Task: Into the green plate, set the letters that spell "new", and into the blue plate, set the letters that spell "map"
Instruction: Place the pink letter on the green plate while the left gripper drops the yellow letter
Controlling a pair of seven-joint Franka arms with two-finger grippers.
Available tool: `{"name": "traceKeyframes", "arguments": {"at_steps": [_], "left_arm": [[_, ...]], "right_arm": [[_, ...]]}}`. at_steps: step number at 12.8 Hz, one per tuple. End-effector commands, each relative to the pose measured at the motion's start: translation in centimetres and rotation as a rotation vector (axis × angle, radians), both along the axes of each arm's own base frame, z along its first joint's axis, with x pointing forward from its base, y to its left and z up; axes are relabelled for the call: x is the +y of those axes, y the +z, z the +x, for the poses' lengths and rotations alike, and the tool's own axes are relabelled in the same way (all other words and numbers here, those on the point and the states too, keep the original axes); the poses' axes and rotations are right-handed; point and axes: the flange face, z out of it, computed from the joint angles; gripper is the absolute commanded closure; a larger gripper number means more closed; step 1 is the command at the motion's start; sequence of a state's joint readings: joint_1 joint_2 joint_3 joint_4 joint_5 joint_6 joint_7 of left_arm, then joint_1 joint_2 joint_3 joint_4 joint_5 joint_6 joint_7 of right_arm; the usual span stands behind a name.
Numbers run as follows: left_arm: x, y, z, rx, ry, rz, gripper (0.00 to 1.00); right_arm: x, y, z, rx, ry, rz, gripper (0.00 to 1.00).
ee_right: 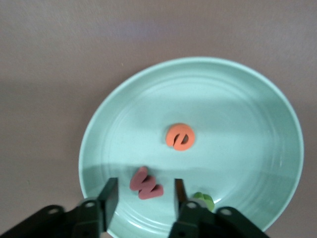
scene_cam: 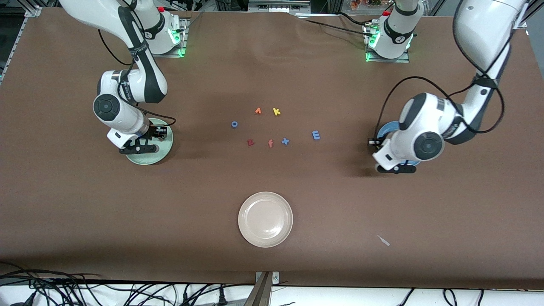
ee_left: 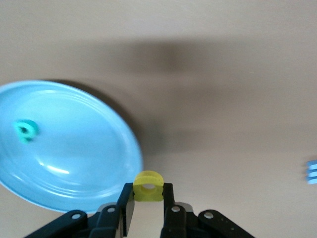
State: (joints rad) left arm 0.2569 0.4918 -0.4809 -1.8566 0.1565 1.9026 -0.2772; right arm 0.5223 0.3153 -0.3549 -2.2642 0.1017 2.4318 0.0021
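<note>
Robot lab, bolted arm bases (scene_cam: 386,38), cables (scene_cam: 63,289)

table (scene_cam: 85,204) | green plate (scene_cam: 163,151), blue plate (scene_cam: 384,129), cream plate (scene_cam: 265,219) | loose letters (scene_cam: 272,127) mid-table

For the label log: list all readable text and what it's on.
"o", "k", "z", "f", "x", "E": foam letters on the table.
"e", "w": in the green plate.
"p": in the blue plate.
Orange letter beside "k": unclear.
Yellow letter in left gripper: unreadable.
Arm markings: too small to read.

Orange "e" (ee_right: 180,137), red-pink "w" (ee_right: 145,184) flat in green plate (ee_right: 257,99).
</note>
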Motion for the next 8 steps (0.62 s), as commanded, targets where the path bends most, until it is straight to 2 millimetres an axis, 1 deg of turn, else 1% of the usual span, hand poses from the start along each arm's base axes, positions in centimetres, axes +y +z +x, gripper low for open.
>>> {"name": "traceKeyframes", "arguments": {"at_steps": [1,2,3,4,5,7,8], "left_arm": [[3.6,0.5,0.3,-0.003,-0.092,-0.005,0.90],[5.3,0.2,0.4,-0.003,-0.127,0.016,0.91],[6.2,-0.2,0.5,-0.002,-0.148,0.022,0.91],[7.4,-0.7,0.6,0.000,-0.152,0.006,0.91],[7.7,-1.3,0.6,0.008,-0.154,-0.001,0.91],[7.9,-2.9,0.5,0.015,-0.148,-0.016,0.91],[8.0,-3.6,0.5,0.014,-0.145,-0.023,0.91]], "right_arm": [[0.5,4.0,1.8,0.002,-0.001,0.032,0.00],[0.9,5.6,2.9,0.018,0.002,0.033,0.00],[1.4,8.0,4.2,0.030,0.006,0.039,0.00],[1.5,10.7,5.5,0.051,0.008,0.037,0.00],[1.2,13.2,6.6,0.066,-0.005,0.036,0.00],[-0.5,17.8,8.5,0.035,-0.016,0.035,0.00],[-0.9,20.7,9.1,0.018,-0.021,0.037,0.00]]}}
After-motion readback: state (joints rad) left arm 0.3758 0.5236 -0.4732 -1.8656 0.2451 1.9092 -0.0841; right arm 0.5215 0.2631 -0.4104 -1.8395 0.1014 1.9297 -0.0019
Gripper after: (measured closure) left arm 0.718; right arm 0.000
